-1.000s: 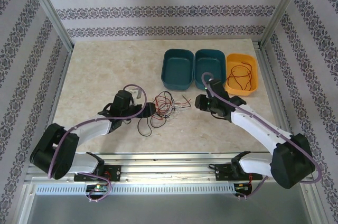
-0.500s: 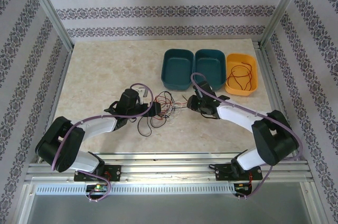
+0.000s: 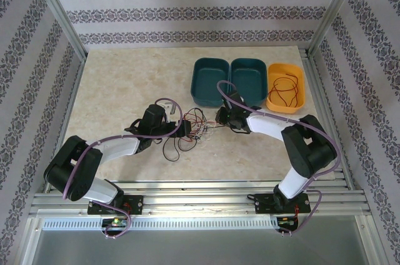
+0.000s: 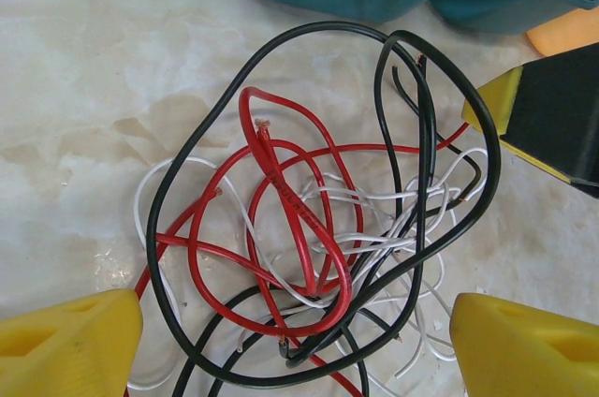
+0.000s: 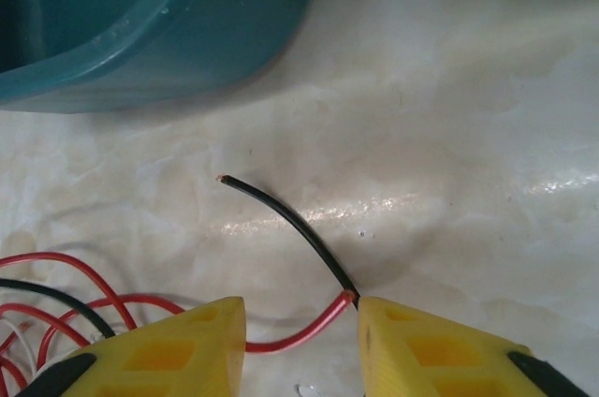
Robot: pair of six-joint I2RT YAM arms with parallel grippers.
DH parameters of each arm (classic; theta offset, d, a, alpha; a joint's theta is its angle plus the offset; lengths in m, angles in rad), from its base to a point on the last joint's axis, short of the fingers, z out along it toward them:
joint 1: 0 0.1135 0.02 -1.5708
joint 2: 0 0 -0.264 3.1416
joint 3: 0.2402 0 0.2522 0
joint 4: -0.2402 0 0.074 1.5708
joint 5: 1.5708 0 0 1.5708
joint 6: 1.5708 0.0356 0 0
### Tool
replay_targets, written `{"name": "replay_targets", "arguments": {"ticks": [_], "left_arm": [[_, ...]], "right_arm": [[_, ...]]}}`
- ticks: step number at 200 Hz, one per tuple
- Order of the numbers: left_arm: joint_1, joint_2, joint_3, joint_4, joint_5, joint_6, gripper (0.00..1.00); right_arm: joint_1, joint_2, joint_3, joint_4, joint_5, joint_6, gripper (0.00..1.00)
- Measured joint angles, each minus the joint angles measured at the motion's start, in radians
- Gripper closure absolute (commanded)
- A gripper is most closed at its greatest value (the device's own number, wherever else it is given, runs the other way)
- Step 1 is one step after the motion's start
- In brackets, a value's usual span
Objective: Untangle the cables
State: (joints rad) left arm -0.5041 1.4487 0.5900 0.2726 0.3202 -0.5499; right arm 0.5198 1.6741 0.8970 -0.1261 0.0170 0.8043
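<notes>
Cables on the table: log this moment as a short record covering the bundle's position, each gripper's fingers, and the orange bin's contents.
cables: red, black and white strands tangled in one bundle on the table, in front of the teal bins
left gripper: open, fingers either side of the bundle
right gripper: open, red strand running between its fingers
orange bin: holds a loose strand
</notes>
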Motion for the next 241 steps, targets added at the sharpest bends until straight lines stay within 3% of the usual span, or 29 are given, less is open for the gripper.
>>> {"name": "replay_targets", "arguments": {"ticks": [46, 90, 106, 179, 241], "left_arm": [[0.0, 0.0, 0.0, 0.0, -0.007, 0.0, 0.12], [-0.001, 0.003, 0.02, -0.005, -0.011, 0.006, 0.05], [-0.008, 0.004, 0.04, -0.015, -0.023, 0.016, 0.0], [-0.091, 0.027, 0.13, -0.082, -0.12, 0.069, 0.0], [-0.106, 0.057, 0.132, -0.093, -0.158, 0.072, 0.05]], "right_arm": [[0.0, 0.013, 0.002, 0.012, -0.011, -0.007, 0.82], [0.007, 0.016, 0.0, 0.043, -0.019, -0.032, 1.0], [0.018, 0.013, -0.007, 0.056, -0.018, -0.048, 1.0], [0.119, -0.127, -0.018, 0.047, 0.043, -0.15, 1.0], [0.126, -0.294, -0.061, 0.023, 0.086, -0.19, 1.0]]}}
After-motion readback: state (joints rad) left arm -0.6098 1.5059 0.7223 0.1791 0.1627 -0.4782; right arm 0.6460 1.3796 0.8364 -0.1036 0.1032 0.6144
